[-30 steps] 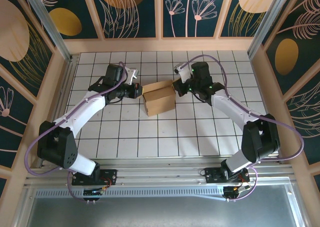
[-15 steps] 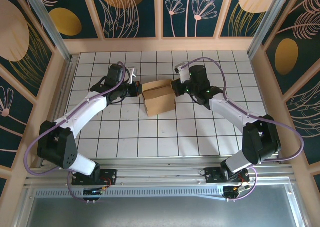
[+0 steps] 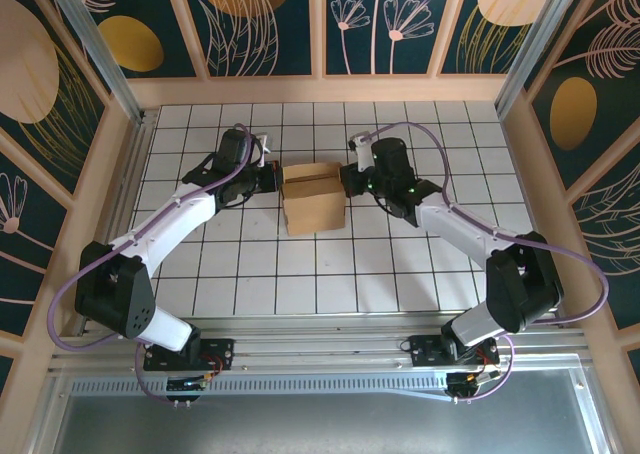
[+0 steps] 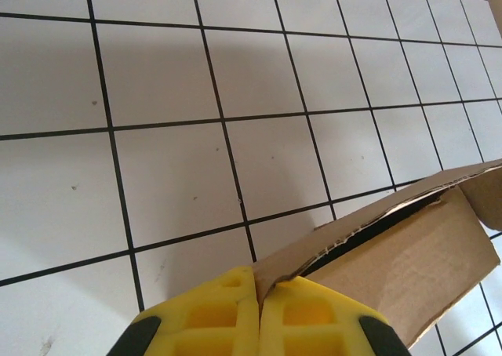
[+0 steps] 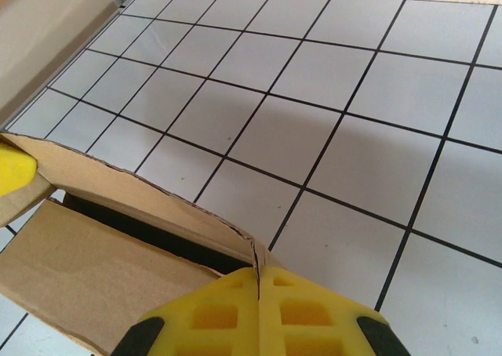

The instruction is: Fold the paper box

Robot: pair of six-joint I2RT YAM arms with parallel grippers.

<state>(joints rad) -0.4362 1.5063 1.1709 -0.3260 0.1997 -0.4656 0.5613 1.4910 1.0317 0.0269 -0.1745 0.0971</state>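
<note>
The paper box (image 3: 313,196) is a plain brown cardboard box standing on the white tiled table between the two arms, its lid lying almost flat with a dark slit under its far edge. My left gripper (image 3: 272,178) is shut on the box's far left corner; in the left wrist view the yellow fingers (image 4: 259,289) pinch the cardboard edge of the paper box (image 4: 408,254). My right gripper (image 3: 347,179) is shut on the far right corner, where the yellow fingers (image 5: 259,281) clamp the cardboard of the paper box (image 5: 94,254).
A wooden rim (image 3: 320,89) borders the tiled table (image 3: 300,264) at the back and sides, and an aluminium rail (image 3: 320,339) runs along the near edge by the arm bases. Bare tiles lie in front of the box.
Both grippers have barely moved, with the box between them. The box has turned from skewed to square with the tiles.
</note>
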